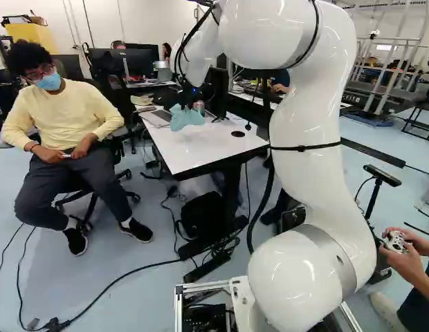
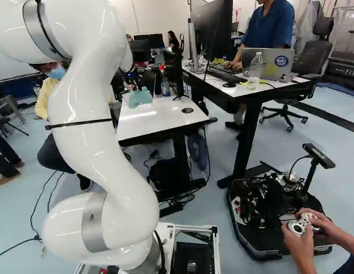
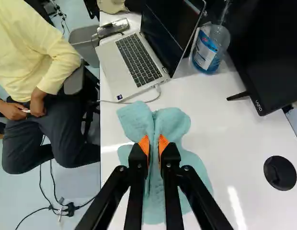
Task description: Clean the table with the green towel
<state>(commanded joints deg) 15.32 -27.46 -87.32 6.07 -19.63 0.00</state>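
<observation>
White table, black hand pointing down above it, nearly closed, pinching green towel

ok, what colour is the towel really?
Pale blue-green, close to teal: the towel shows best in the wrist view.

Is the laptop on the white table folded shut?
No, the laptop stands open, its keyboard showing, beyond the green towel pinched in the hand.
</observation>
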